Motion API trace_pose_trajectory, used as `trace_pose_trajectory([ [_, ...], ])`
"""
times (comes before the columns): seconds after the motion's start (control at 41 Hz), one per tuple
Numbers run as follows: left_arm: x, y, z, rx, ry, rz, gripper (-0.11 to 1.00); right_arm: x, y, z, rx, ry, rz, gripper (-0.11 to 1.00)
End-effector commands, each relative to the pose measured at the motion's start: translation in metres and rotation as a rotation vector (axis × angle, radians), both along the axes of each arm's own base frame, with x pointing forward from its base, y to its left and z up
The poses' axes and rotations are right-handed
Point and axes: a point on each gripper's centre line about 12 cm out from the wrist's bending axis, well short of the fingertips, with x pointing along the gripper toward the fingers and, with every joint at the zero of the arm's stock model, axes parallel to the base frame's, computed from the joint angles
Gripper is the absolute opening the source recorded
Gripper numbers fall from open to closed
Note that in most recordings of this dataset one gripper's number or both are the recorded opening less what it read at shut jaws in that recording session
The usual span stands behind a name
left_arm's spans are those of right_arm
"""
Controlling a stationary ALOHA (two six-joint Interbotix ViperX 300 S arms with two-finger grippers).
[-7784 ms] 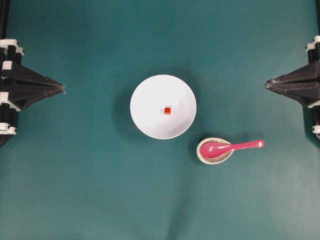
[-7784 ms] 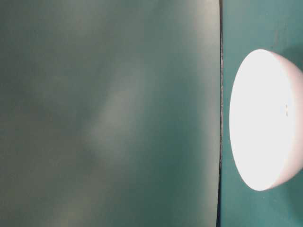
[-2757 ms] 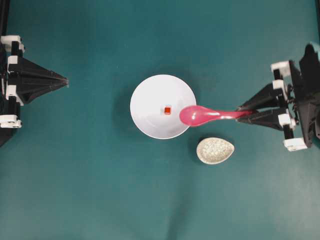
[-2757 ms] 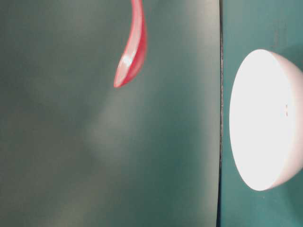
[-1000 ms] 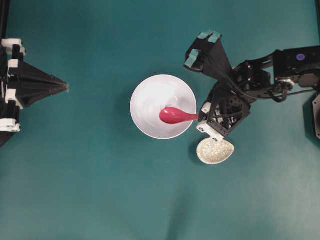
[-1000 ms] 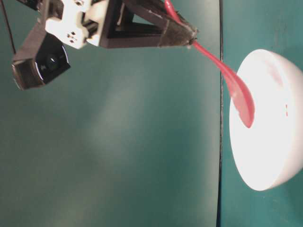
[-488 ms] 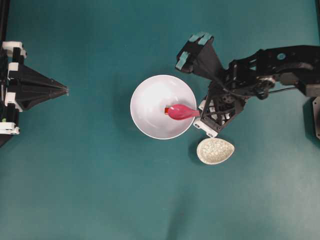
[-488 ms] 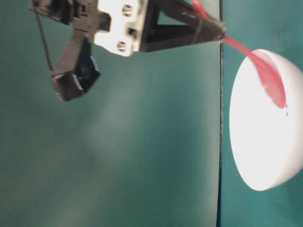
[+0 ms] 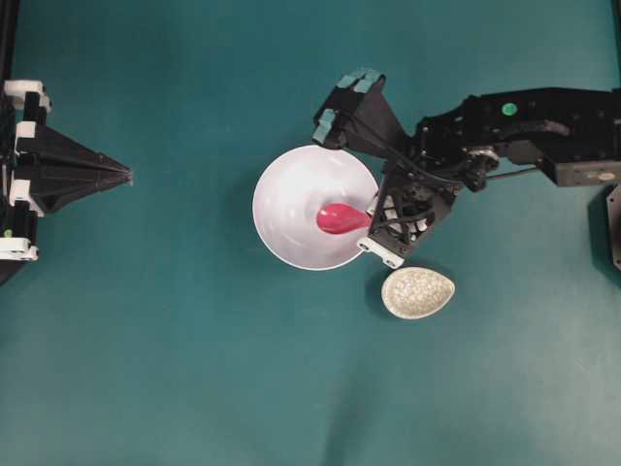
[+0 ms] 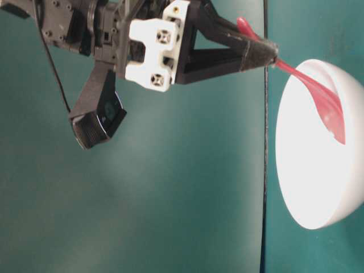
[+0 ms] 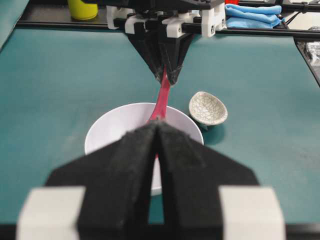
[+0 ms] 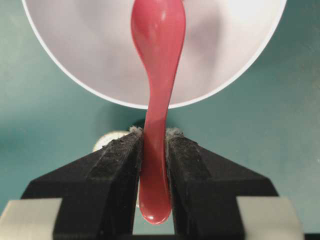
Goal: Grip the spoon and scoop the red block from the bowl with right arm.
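R gripper (image 12: 154, 145) fingers clamped on short handle of glossy magenta-pink soup spoon (image 9: 340, 217); scoop ahead of fingertips, dipped in big white bowl (image 9: 281, 194). Red block hidden. Spoon stiff, slick, prob. light — grip mid-handle. L gripper (image 11: 156, 130) fingers together, idle.

speckled beige dish (image 9: 418, 293) | teal mat (image 9: 194, 369) | blue cloth (image 11: 252, 9) | yellow cup (image 11: 83, 8)
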Motion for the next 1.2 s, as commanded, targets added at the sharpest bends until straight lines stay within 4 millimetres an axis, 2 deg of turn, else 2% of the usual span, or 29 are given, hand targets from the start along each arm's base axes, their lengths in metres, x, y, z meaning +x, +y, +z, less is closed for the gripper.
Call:
trace_pose_trajectory([
  [0.0, 0.002, -0.001, 0.007, 0.005, -0.015, -0.004, 0.00, 0.005, -0.003, 0.018, 0.000, -0.013, -0.001, 0.22],
  [0.171, 0.002, -0.001, 0.007, 0.006, -0.015, -0.004, 0.00, 0.003, -0.004, 0.027, 0.007, 0.025, 0.007, 0.22],
  [0.537, 0.002, -0.001, 0.004, 0.012, -0.009, -0.005, 0.00, 0.004, -0.011, 0.028, 0.008, 0.034, -0.006, 0.22],
  [1.171, 0.002, -0.001, 0.004, 0.012, -0.011, -0.005, 0.00, 0.008, -0.013, 0.012, 0.008, 0.075, 0.005, 0.22],
])
